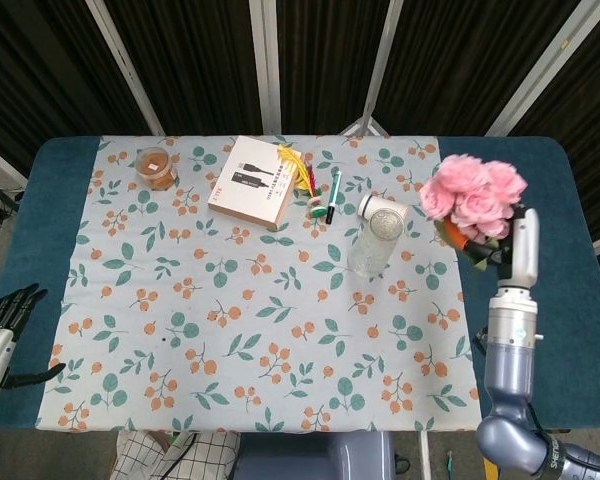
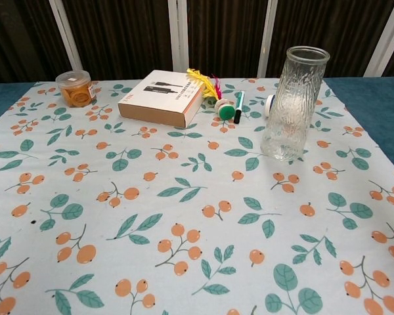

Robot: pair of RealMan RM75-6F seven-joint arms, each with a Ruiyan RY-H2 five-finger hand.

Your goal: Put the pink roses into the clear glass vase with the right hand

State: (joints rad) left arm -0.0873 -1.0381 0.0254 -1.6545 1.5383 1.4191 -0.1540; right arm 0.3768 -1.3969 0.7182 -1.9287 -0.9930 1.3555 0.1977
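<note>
pink roses (image 1: 467,198) held by right hand (image 1: 520,250), above table.

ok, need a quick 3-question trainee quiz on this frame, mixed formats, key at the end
1. True or false: the pink roses are already standing in the clear glass vase.
2. Multiple choice: which of these lies nearest the white box? A) the orange-filled jar B) the yellow feather shuttlecock C) the left hand
3. Fill in: the roses are held by the ____ hand.

Key
1. False. The roses are held up in the air to the right of the vase in the head view, and the vase is empty in the chest view.
2. B. It lies right beside the box.
3. right
</note>
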